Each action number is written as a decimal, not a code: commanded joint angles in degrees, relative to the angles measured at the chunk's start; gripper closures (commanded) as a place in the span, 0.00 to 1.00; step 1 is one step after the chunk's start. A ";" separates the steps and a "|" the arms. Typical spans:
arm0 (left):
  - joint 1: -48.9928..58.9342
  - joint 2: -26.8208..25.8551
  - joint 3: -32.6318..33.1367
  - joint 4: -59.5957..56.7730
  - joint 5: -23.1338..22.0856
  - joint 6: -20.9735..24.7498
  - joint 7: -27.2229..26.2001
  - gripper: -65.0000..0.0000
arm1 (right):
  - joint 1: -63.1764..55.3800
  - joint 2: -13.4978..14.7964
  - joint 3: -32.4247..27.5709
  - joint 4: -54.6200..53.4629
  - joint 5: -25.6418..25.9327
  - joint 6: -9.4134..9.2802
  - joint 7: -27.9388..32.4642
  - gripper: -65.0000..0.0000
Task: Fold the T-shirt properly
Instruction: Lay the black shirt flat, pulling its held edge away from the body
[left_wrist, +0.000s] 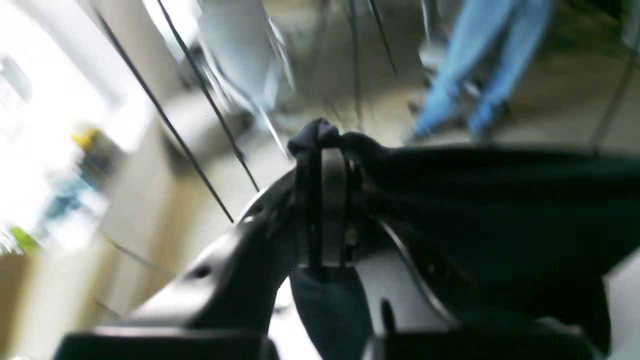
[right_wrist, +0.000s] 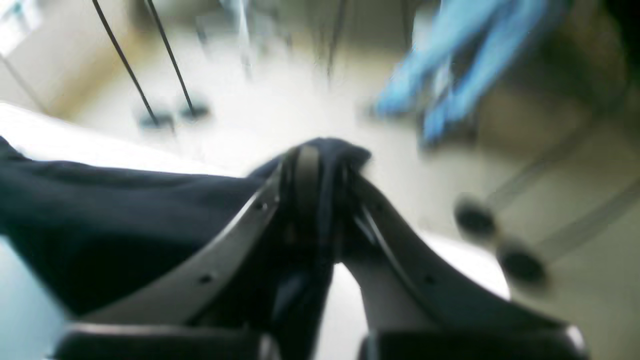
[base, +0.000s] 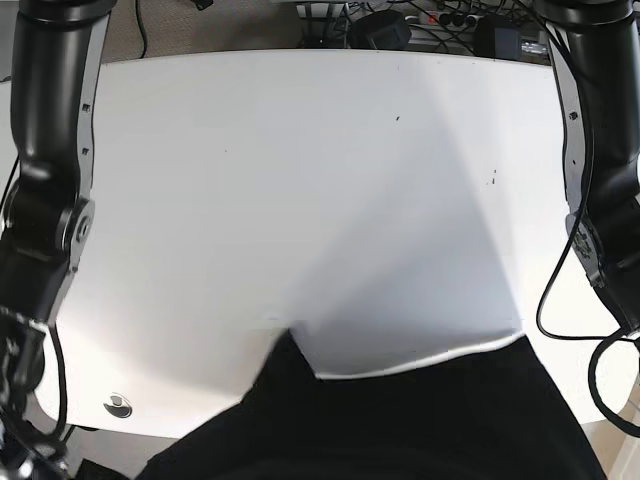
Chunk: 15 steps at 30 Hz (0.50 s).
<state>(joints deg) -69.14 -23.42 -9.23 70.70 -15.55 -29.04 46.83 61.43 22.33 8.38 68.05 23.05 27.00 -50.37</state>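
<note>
The dark navy T-shirt (base: 400, 420) fills the bottom of the base view, hanging close to the camera in front of the white table (base: 300, 200). In the left wrist view my left gripper (left_wrist: 327, 150) is shut on a bunched edge of the T-shirt (left_wrist: 500, 210), which stretches away to the right. In the right wrist view my right gripper (right_wrist: 320, 165) is shut on another bunched edge of the T-shirt (right_wrist: 125, 210), which stretches to the left. Both wrist views are blurred. Neither gripper shows in the base view.
The two arms stand at the table's left side (base: 50, 150) and right side (base: 600, 150). Cables and devices (base: 420, 20) lie behind the far edge. A small round mark (base: 119, 405) sits at the near left corner. A person in blue trousers (left_wrist: 475, 75) stands beyond the table.
</note>
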 joint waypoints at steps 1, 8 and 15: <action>6.59 -0.18 -2.15 7.15 -0.14 0.07 2.18 1.00 | -6.97 0.31 2.30 5.66 -0.32 -0.50 -2.60 0.98; 45.19 2.72 -13.58 31.06 -3.31 0.07 4.29 1.00 | -44.24 -6.90 12.32 20.96 -0.32 -0.06 -1.89 0.98; 73.67 7.02 -26.59 38.01 -12.27 0.07 4.56 1.00 | -66.31 -10.24 14.87 28.70 -0.23 -0.06 0.13 0.98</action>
<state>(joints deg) 5.72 -15.38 -35.92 107.35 -27.29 -29.15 53.10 -5.72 10.87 22.65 95.57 22.96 27.09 -51.20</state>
